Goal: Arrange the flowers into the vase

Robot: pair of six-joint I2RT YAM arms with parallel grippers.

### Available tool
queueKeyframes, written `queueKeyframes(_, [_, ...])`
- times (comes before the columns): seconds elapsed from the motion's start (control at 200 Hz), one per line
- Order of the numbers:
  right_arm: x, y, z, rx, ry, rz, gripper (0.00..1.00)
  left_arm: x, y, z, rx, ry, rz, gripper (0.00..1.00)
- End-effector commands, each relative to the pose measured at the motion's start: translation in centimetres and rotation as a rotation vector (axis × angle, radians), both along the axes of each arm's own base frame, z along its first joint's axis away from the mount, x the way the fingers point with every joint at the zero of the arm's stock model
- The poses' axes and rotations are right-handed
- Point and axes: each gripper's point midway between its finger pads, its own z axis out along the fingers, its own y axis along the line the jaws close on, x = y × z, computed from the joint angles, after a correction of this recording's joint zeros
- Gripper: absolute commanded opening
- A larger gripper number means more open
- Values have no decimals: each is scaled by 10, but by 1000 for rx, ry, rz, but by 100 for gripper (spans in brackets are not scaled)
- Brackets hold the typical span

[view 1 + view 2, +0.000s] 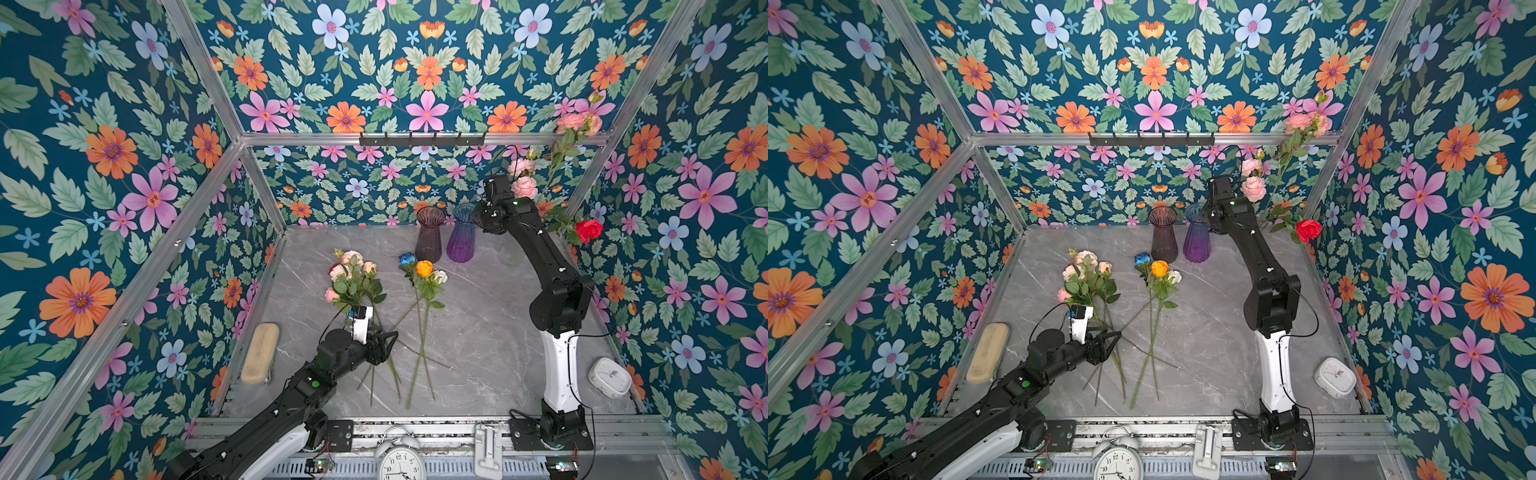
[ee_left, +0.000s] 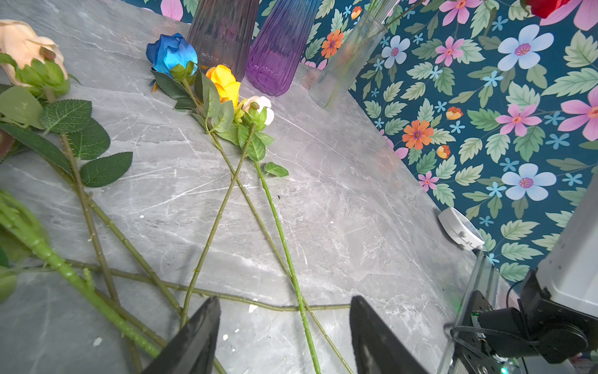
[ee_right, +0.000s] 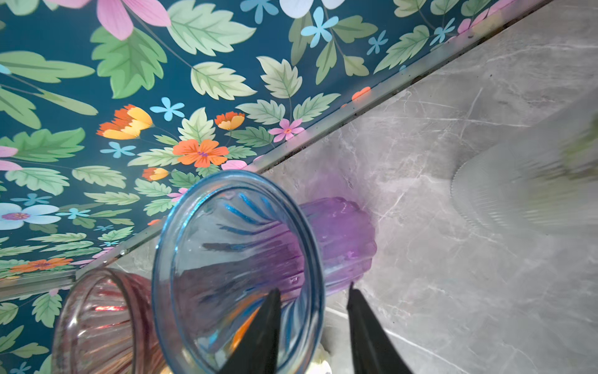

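A clear ribbed vase (image 2: 349, 61) at the back right holds pale pink blooms (image 1: 523, 187) and a red rose (image 1: 589, 230). Beside it stand a blue-to-purple vase (image 1: 461, 237) and a dusky purple vase (image 1: 429, 237). My right gripper (image 3: 313, 288) is open and straddles the rim of the blue-to-purple vase (image 3: 239, 259), one finger inside and one outside. On the table lie a peach and pink bunch (image 1: 353, 270) and blue (image 1: 407, 259), orange (image 1: 424, 268) and white (image 1: 440, 276) roses. My left gripper (image 2: 284, 299) hangs open over their crossed stems (image 2: 291, 268), holding nothing.
A beige block (image 1: 259, 353) lies by the left wall. A white clock (image 1: 609, 377) sits at the right wall. An alarm clock (image 1: 401, 461) and a white part (image 1: 488, 451) stand on the front rail. A hook rail (image 1: 422, 139) hangs on the back wall.
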Motion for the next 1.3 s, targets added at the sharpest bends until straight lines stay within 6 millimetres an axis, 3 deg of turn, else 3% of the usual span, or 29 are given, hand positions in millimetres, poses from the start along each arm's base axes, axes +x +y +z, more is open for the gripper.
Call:
queueKeyframes(0.0, [-5,-2,-6,-22,32,10,32,3,1,3,14,-18,11,66])
queueKeyframes(0.35, [-2,3,-15,2,41,26,23,6,2,9,23,-22,21,66])
queueKeyframes(0.49, [-3,1,-13,-9,45,15,11,6,4,12,20,-24,33,66])
queueKeyframes(0.725, [-16,-8,-2,-13,35,-25,0,6,5,19,16,-33,40,66])
queueKeyframes(1.04, [-58,-16,24,46,-2,-59,0,8,2,33,-1,-46,34,66])
queueKeyframes(1.291, [-115,-18,13,152,19,-80,0,8,-1,44,-25,-53,23,65])
